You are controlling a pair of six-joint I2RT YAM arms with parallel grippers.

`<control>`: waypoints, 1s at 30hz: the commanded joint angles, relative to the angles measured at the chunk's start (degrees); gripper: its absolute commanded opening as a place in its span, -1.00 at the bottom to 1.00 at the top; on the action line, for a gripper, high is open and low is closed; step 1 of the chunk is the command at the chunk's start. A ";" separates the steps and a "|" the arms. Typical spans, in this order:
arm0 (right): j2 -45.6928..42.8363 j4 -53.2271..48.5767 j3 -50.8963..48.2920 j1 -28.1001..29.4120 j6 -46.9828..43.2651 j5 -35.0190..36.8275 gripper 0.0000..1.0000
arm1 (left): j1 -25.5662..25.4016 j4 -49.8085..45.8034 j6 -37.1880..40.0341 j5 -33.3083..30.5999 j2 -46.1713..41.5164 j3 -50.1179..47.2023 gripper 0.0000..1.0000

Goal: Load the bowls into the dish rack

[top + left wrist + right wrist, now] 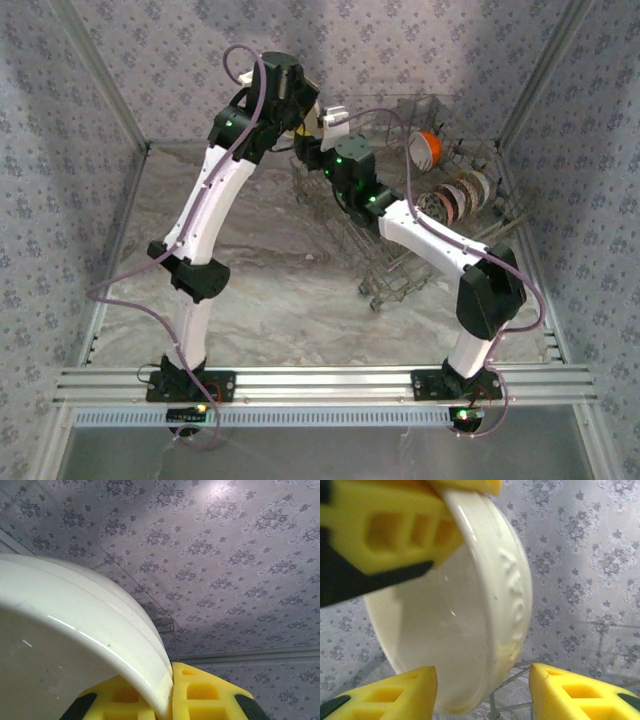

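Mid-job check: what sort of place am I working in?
Likely a staged test cell, not a real kitchen: wallpapered panels box in a marble-look tabletop, an aluminium rail fronts it, and a dish rack stands inside.

We note even, diffuse light and soft shadows. Thin glare streaks cross the white bowl [60,645] above the left gripper [169,690]; bowl and yellow fingers [205,695] sit in focus.

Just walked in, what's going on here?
The left gripper is pinching a white bowl by its rim, held in the air by the dish rack. The right gripper, open, straddles the bowl's lower edge; it looks like a handover. An orange bowl and patterned bowls stand in the rack.
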 commanded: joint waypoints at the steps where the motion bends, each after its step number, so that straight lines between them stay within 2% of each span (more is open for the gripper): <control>1: 0.85 6.20 1.87 0.54 2.59 6.28 0.04 | -0.47 4.29 -0.46 -1.47 -0.50 2.68 -1.00; 9: 3.10 13.82 2.44 1.70 2.08 11.27 -0.04 | -0.40 3.85 -0.89 -1.98 -0.85 2.75 -1.00; 30: 7.72 11.57 9.05 2.40 2.34 19.78 -0.95 | -0.77 4.71 -3.61 -1.85 0.13 2.62 -1.00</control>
